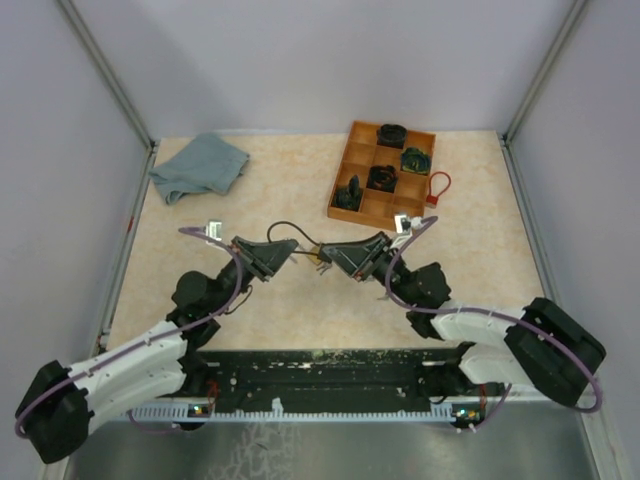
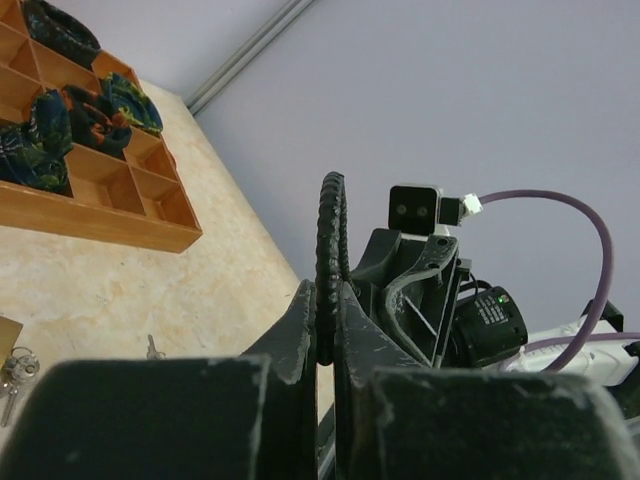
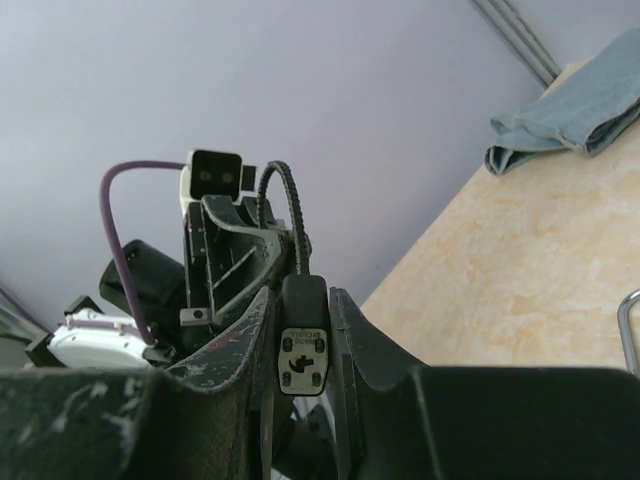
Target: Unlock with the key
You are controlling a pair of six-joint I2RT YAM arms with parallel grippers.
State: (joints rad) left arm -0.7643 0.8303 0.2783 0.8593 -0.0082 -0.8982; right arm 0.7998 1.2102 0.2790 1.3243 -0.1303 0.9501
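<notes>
The lock is a black cable lock held up between the two arms. Its body (image 3: pixel 303 340), with a metal keyhole plate facing the camera, sits clamped in my right gripper (image 3: pixel 303 300). The lock's braided black cable (image 2: pixel 330 235) arcs up and over, and my left gripper (image 2: pixel 328 320) is shut on it. In the top view the left gripper (image 1: pixel 283 252) and right gripper (image 1: pixel 340 252) face each other at mid-table under the cable loop (image 1: pixel 288 227). A ring of small silver keys (image 2: pixel 17 367) lies on the table at the left wrist view's edge, held by neither gripper.
A wooden compartment tray (image 1: pixel 362 205) with dark objects stands at the back right, and a red loop (image 1: pixel 438 187) lies beside it. A folded blue cloth (image 1: pixel 200 165) lies at the back left. Grey walls enclose the table on three sides.
</notes>
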